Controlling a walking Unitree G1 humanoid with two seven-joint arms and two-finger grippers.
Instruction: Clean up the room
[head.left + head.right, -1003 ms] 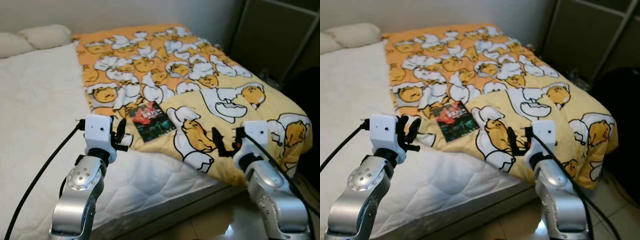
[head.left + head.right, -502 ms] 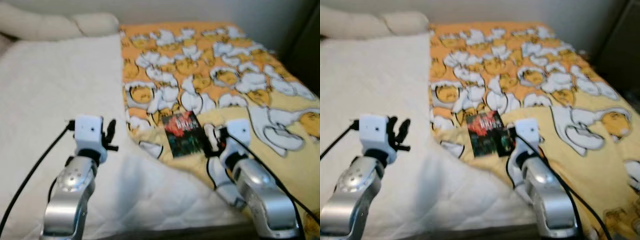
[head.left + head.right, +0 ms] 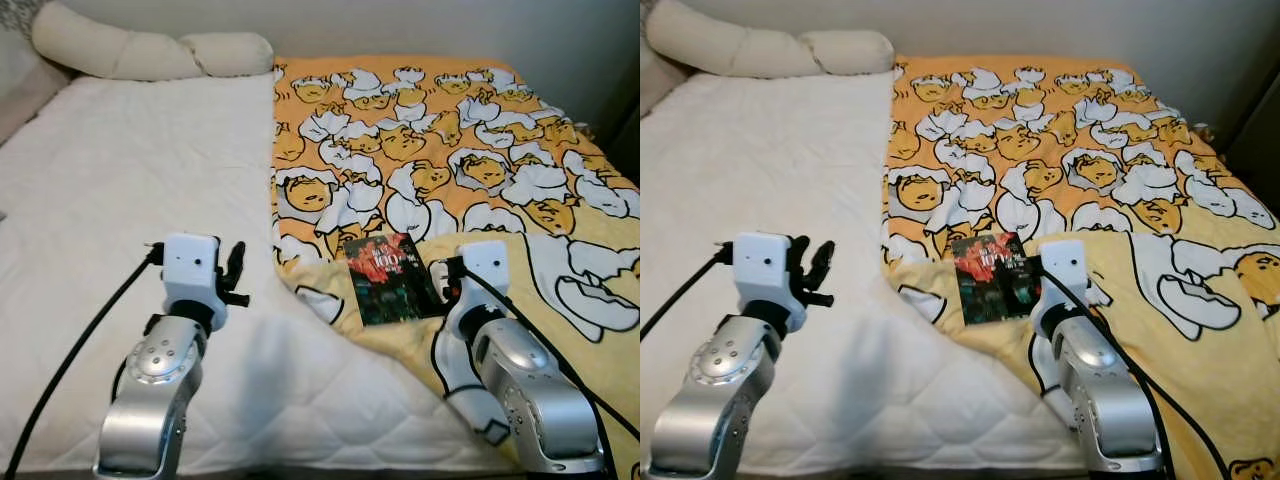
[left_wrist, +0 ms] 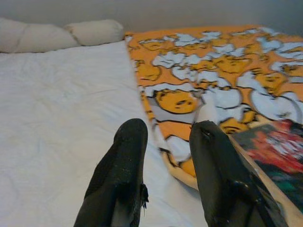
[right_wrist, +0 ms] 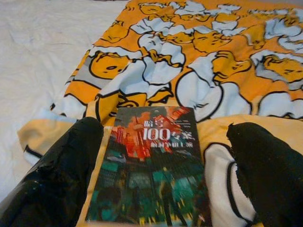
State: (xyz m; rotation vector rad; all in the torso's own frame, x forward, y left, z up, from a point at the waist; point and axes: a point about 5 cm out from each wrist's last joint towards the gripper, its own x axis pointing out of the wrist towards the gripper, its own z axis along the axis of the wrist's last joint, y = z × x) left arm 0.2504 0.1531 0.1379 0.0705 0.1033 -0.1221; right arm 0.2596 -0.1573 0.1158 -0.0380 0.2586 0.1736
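Note:
A dark book [image 3: 388, 277] with a red and green cover lies flat on the yellow cartoon blanket [image 3: 430, 150], near the blanket's folded edge. My right gripper [image 5: 165, 127] is open just in front of the book's near edge, its two fingers [image 5: 71, 161] spread wider than the cover. In the left eye view the right gripper [image 3: 441, 275] sits at the book's right side. My left gripper [image 4: 165, 132] is open and holds nothing. It hovers over the white mattress [image 3: 130, 180], left of the blanket edge, where the left gripper [image 3: 235, 272] points toward the bed.
Two cream pillows [image 3: 150, 55] lie at the head of the bed, far left. The blanket covers the bed's right half, and bare mattress lies to the left. A dark piece of furniture [image 3: 1268, 130] stands past the right edge.
The camera has swung left and closer to the bed. My right gripper, which was well right of the book, now sits at it. The left gripper stays over the mattress.

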